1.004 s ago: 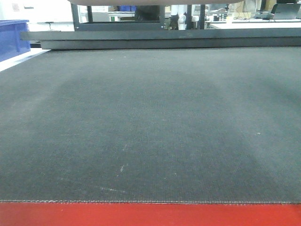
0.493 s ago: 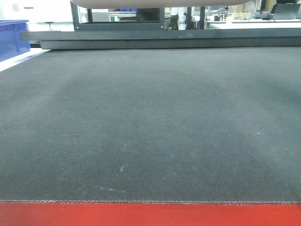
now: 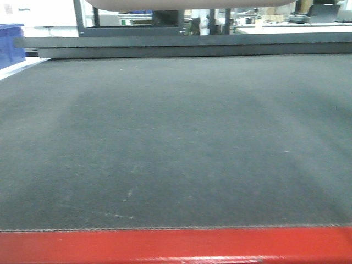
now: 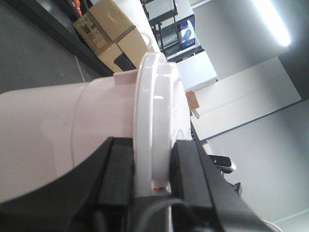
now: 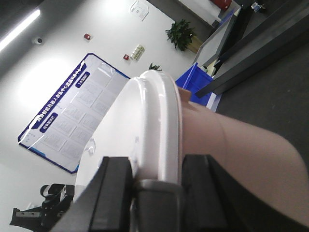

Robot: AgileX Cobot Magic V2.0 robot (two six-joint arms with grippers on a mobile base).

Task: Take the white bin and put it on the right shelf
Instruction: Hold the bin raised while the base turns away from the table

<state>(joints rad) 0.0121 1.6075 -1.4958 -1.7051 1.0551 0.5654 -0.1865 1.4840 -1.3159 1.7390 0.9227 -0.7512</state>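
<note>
White bin (image 4: 58, 130) held between both grippers, above the dark grey mat (image 3: 176, 143).

Front view: only the bin's pale, curved lower part shows, as a strip at the top edge of the picture, clear of the mat's surface. A red table edge (image 3: 176, 245) runs along the near border of the mat, and a dark low rail (image 3: 187, 47) along its far border. A blue bin (image 3: 8, 45) stands off the mat's far left corner.

Left wrist view: the left gripper (image 4: 152, 176) is closed on the bin's lidded rim (image 4: 154, 111). One black finger (image 4: 116, 179) presses the side below the rim and the other lies against the lid's top face, with the rim filling the gap between them. Cardboard boxes (image 4: 104, 26) stand beyond the mat's border.

Right wrist view: the right gripper (image 5: 157, 191) clamps the rim on the bin's opposite end in the same manner. Its black fingers (image 5: 113, 198) sit one on each side of the white lid (image 5: 145, 125). Past the mat's far end in this view hangs a blue-framed wall board (image 5: 72, 116), with a potted plant (image 5: 181, 34) also beyond it.
</note>
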